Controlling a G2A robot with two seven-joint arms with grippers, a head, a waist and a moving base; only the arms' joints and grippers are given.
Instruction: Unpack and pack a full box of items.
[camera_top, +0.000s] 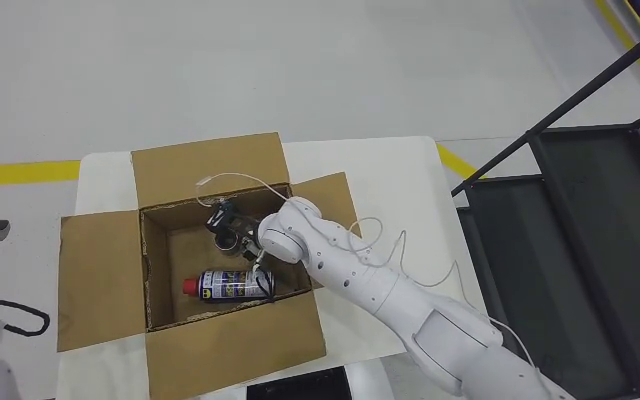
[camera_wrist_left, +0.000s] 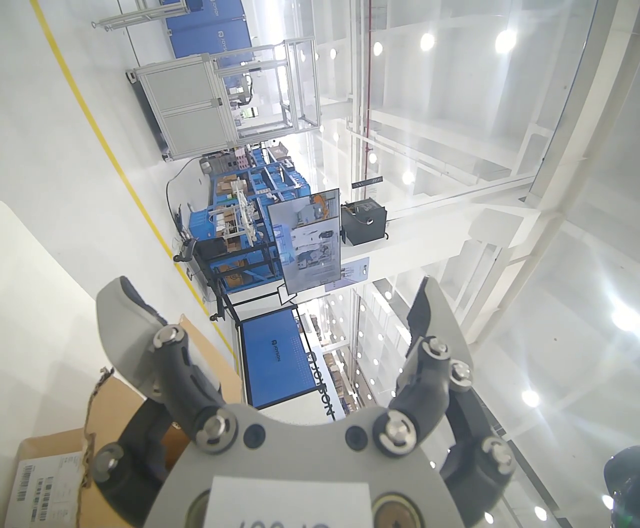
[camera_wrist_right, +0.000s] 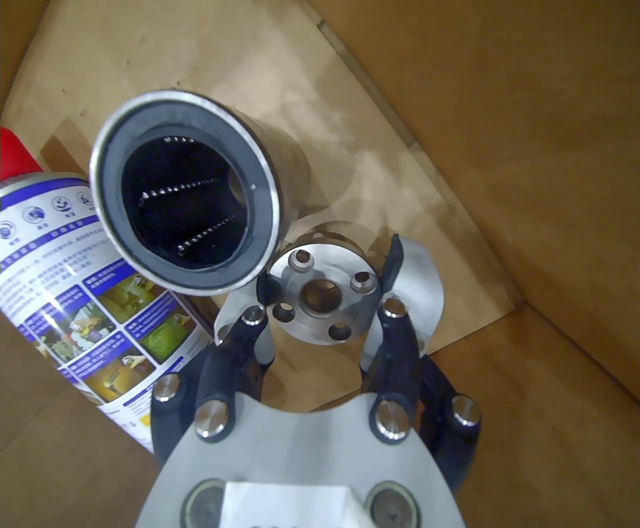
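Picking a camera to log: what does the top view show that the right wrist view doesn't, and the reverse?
Top view adds: white table and the brown cardboard box's spread flaps. Right wrist view adds: round steel flange with holes gripped by the right gripper, beside a hollow steel cylinder. Shared: blue-and-white spray can with red cap.

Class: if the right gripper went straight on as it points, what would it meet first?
Probably the flanged metal part between the fingers of the right gripper; behind it is the cardboard box floor, though depth is unclear.
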